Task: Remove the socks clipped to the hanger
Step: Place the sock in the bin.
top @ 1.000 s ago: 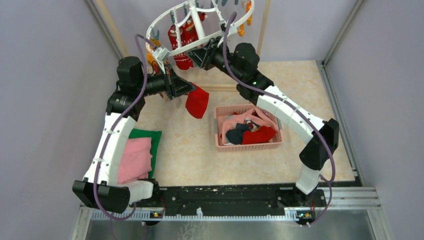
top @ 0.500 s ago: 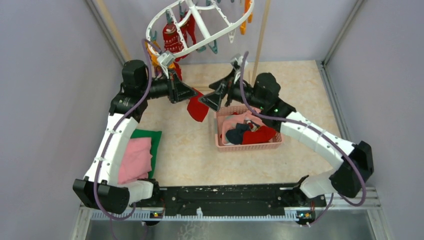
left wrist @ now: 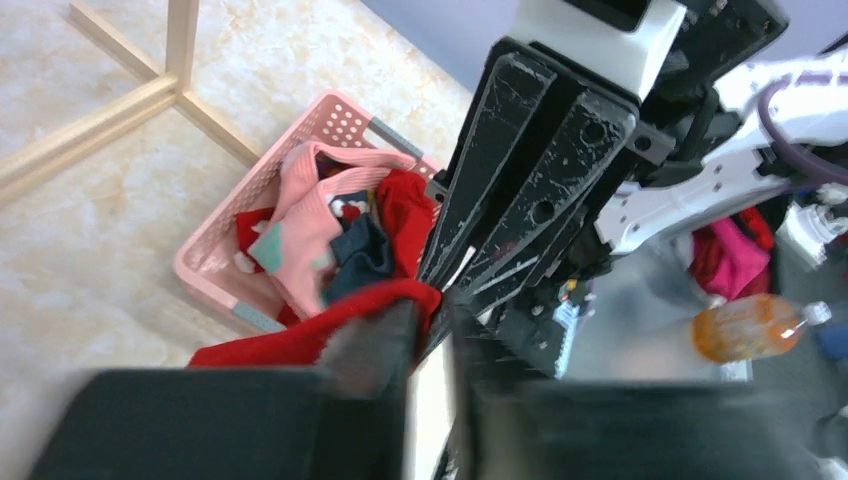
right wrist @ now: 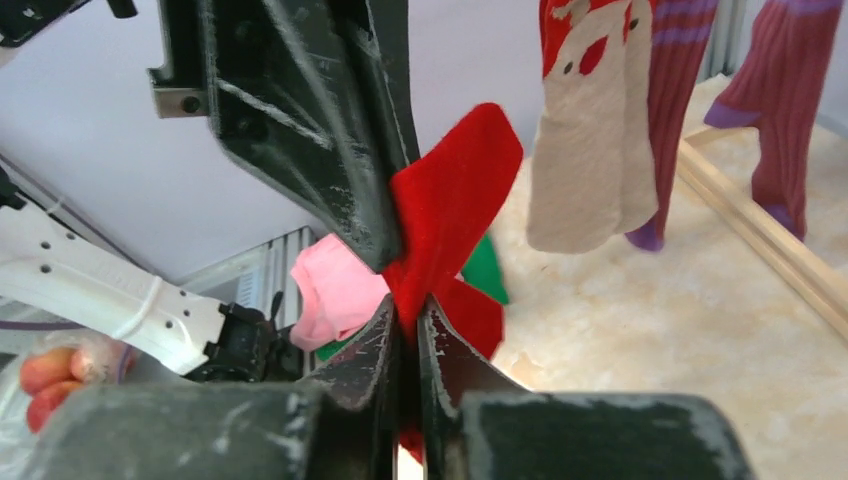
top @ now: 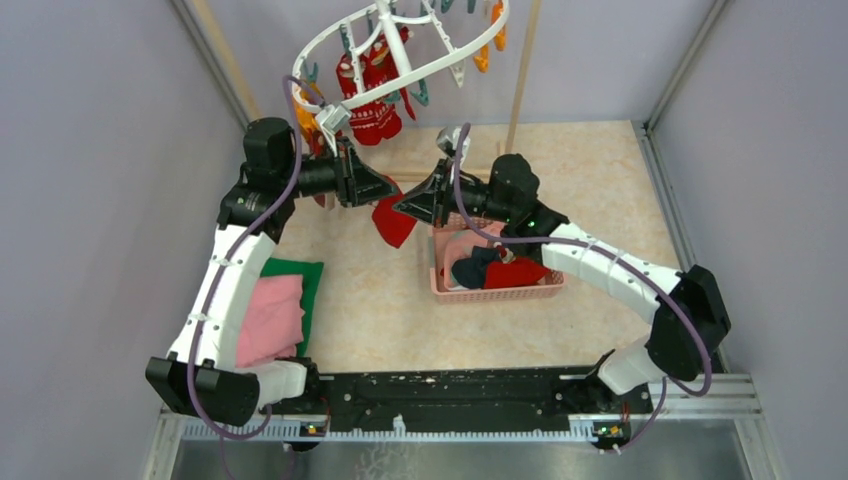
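Observation:
The white hanger (top: 400,45) hangs tilted at the top, with red and white-patterned socks (top: 370,95) clipped to it. In the right wrist view a white-patterned sock (right wrist: 590,140) and purple-striped socks (right wrist: 790,100) dangle. My left gripper (top: 388,192) is opening on a loose red sock (top: 393,226) held above the floor. My right gripper (top: 401,206) meets it tip to tip and is shut on the same red sock (right wrist: 455,200). In the left wrist view the sock (left wrist: 300,340) drapes over my left gripper (left wrist: 430,310). My right gripper (right wrist: 407,315) pinches the sock's lower part.
A pink mesh basket (top: 497,293) with several socks stands just right of the grippers, also in the left wrist view (left wrist: 300,150). A folded pink cloth (top: 270,320) on a green cloth (top: 300,272) lies at the left. A wooden pole (top: 520,75) stands behind.
My right arm has come down from the hanger to the red sock in my left gripper and shut on it. The hanger still hangs tilted.

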`<state>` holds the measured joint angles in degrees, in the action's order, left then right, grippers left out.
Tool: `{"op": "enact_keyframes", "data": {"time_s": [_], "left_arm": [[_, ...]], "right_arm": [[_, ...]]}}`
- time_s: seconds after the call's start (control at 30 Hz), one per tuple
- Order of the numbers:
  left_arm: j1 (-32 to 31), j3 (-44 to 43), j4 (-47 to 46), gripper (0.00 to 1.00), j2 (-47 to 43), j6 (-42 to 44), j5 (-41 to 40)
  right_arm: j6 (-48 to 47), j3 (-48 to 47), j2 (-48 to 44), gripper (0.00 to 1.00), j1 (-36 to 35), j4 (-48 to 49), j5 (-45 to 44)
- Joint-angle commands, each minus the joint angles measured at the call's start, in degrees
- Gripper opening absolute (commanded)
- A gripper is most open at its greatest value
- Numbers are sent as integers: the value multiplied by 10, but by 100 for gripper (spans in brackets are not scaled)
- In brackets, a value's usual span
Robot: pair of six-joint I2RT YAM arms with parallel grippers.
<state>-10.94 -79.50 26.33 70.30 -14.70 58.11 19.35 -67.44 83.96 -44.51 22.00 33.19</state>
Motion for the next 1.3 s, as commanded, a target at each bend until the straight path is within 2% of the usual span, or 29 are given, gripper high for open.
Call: {"op": "enact_keyframes", "data": {"time_s": [0.0,0.03,0.1,0.13,0.37,0.43,0.53,0.73,0.87,0.93,1.1,1.13,1.17,1.27], "left_arm": [[-2,-46,9,41,5,6,24],[-2,-55,21,62,7,10,20],[-2,-77,49,95,13,24,11],[-1,-91,70,98,16,36,9],[3,-212,246,99,61,157,-3],[6,-237,291,99,70,193,-10],[9,-251,331,99,72,233,-38],[13,-275,383,99,70,286,-97],[32,-313,402,99,88,303,-124],[53,-348,425,99,107,309,-107],[157,-395,439,99,138,304,-28],[172,-402,443,99,145,303,-16],[184,-408,446,99,150,302,-7],[202,-412,442,99,151,291,15]], "right_arm": [[-11,-26,-12,0,-7,-1,-11],[-15,-17,-24,0,-6,-18,-28],[-18,8,-53,0,4,-52,-64],[-16,24,-71,0,12,-68,-82],[-18,132,-214,0,56,-237,-240],[-10,161,-240,0,61,-282,-303],[18,207,-257,0,81,-311,-345],[72,287,-194,0,107,-293,-386],[72,273,-121,2,107,-324,-435],[53,250,-118,16,107,-350,-444],[20,195,-216,71,101,-387,-458],[17,182,-237,94,101,-397,-461],[12,170,-256,98,101,-401,-459],[0,138,-282,99,100,-393,-422]]}}
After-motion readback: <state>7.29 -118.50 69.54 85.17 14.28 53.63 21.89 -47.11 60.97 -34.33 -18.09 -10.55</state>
